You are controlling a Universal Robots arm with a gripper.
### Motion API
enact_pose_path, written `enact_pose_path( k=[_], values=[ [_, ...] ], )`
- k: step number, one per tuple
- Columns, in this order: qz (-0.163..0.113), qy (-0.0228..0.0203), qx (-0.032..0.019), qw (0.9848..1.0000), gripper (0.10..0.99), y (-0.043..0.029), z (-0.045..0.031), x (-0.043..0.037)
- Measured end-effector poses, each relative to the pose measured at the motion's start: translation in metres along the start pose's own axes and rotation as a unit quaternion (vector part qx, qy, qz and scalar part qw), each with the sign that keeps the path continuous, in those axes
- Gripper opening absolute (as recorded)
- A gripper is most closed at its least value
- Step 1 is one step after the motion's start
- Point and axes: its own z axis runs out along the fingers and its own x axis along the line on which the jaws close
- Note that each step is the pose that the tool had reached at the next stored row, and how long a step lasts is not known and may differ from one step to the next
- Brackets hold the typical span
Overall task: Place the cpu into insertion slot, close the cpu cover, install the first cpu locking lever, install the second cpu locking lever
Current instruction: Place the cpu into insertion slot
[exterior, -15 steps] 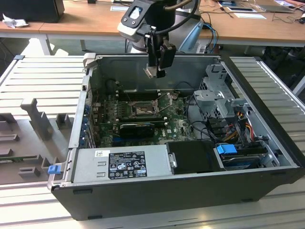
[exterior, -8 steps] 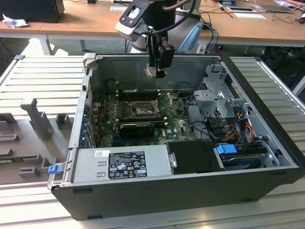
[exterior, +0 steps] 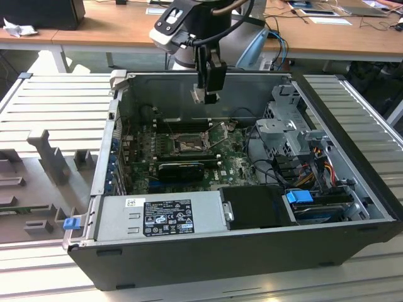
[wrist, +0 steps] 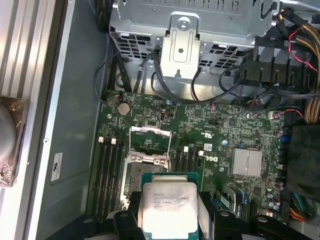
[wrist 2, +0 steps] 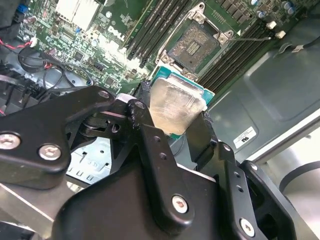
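Cpu [wrist: 167, 205] in end effector [wrist 2: 175, 107], above socket [wrist 2: 197, 42] — uncovered

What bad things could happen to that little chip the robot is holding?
The cpu hangs pinched by its edges in the gripper, above the motherboard; it could slip and fall. The socket is bare, so a crooked landing might hurt its contacts. It might also bump the open cpu cover.
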Motion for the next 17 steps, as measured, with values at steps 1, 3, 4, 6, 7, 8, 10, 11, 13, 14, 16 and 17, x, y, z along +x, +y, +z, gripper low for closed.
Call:
enact_pose_path(
  k=[1, 3, 4, 6, 7, 8, 10, 11, 13, 14, 16, 17],
  values=[
    [0.003, -0.0003, -0.0001, 1.0, 0.529, -0.0004, 0.0014, 0.0],
    [0.003, -0.0003, 0.0, 1.0, 0.529, -0.0006, 0.0031, -0.0001],
    [0.004, -0.0003, 0.0, 1.0, 0.529, -0.0007, 0.0045, -0.0001],
    [0.004, -0.0003, 0.0001, 1.0, 0.529, -0.0011, 0.0087, -0.0002],
    [0.004, -0.0003, 0.0, 1.0, 0.529, -0.0012, 0.0098, -0.0002],
    [0.004, -0.0003, 0.0, 1.0, 0.529, -0.0013, 0.0107, -0.0002],
    [0.004, -0.0003, 0.0001, 1.0, 0.529, -0.0016, 0.014, -0.0003],
    [0.004, -0.0003, 0.0, 1.0, 0.529, -0.0018, 0.0161, -0.0003],
    [0.004, -0.0003, 0.0, 1.0, 0.529, -0.002, 0.0194, -0.0004],
    [0.004, -0.0004, 0.0001, 1.0, 0.529, -0.0021, 0.0202, -0.0004],
    [0.004, -0.0003, 0.0, 1.0, 0.529, -0.0023, 0.0218, -0.0004],
    [0.004, -0.0004, 0.0001, 1.0, 0.529, -0.0023, 0.0222, -0.0004]
  ],
)
